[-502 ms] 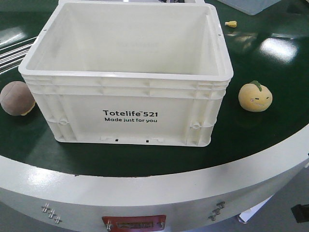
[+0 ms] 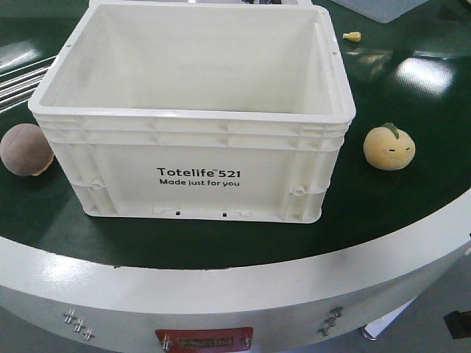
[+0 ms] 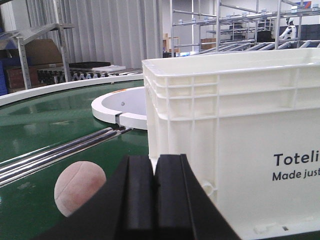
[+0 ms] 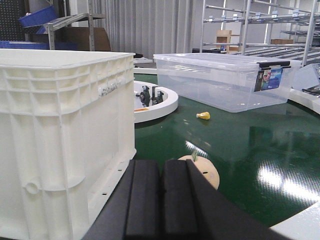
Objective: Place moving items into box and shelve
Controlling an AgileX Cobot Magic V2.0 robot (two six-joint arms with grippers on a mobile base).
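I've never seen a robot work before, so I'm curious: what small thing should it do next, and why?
Probably open the left gripper and ease it toward the brown ball. The box looks empty, the ball lies just outside it, and the jaws are pressed shut, so it cannot grasp yet.

Clear lidded tub [image 4: 225,82], green turntable [image 2: 412,206], metal racks [image 4: 260,19] — pale curtain [image 3: 115,30]

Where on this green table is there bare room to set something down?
Bare green lies in front of the crate, up to the table rim, and between crate and orange plush toy. Tighter on the left: a brown ball sits beside the crate.
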